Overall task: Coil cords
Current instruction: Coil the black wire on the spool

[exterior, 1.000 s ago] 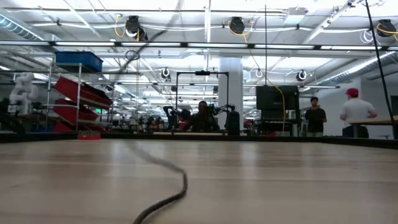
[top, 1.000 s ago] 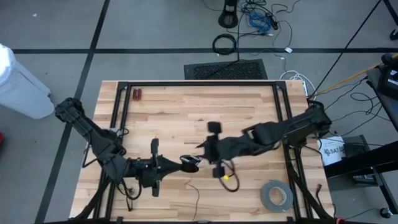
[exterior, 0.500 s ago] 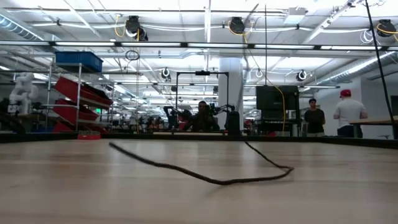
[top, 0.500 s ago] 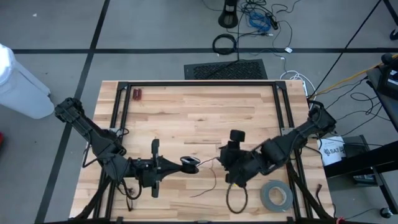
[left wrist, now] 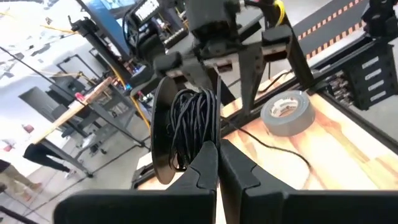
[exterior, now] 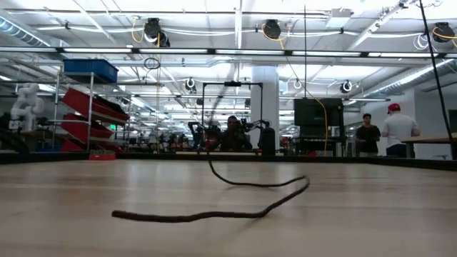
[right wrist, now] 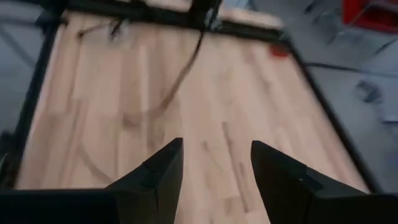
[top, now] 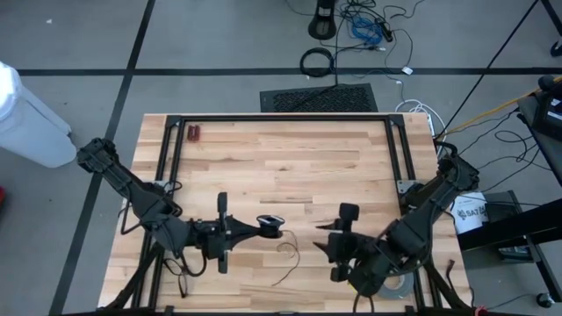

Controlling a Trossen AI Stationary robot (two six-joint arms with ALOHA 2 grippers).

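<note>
The thin black cord is wound into a small bundle (left wrist: 189, 121) against a dark disc. A loose strand (top: 288, 262) trails from it and lies slack on the wood; it also shows in the low view (exterior: 214, 213). My left gripper (top: 270, 223) is shut on the bundle near the table's middle, toward the near edge. My right gripper (top: 327, 246) is open and empty to the right of it, its fingers (right wrist: 158, 171) over bare wood, with the strand (right wrist: 180, 78) farther off. My left gripper pinches the bundle's near edge (left wrist: 208, 146) between its two shut fingers. They come level from the table's left. The bundle and its disc stand upright beyond the fingertips, lifted clear of the table. The loose strand hangs from it, slack, down to the wood.
A grey tape roll (left wrist: 285, 112) lies near the table's near right corner, mostly under my right arm in the high view. A small red object (top: 194, 132) lies at the far left. A black frame (top: 281, 118) runs round the table top.
My right gripper has drawn back from beside my left gripper toward the table's near right corner. The loose strand, held up before, has dropped and now lies in a slack curve on the wood. My left gripper has kept hold of the bundle.
</note>
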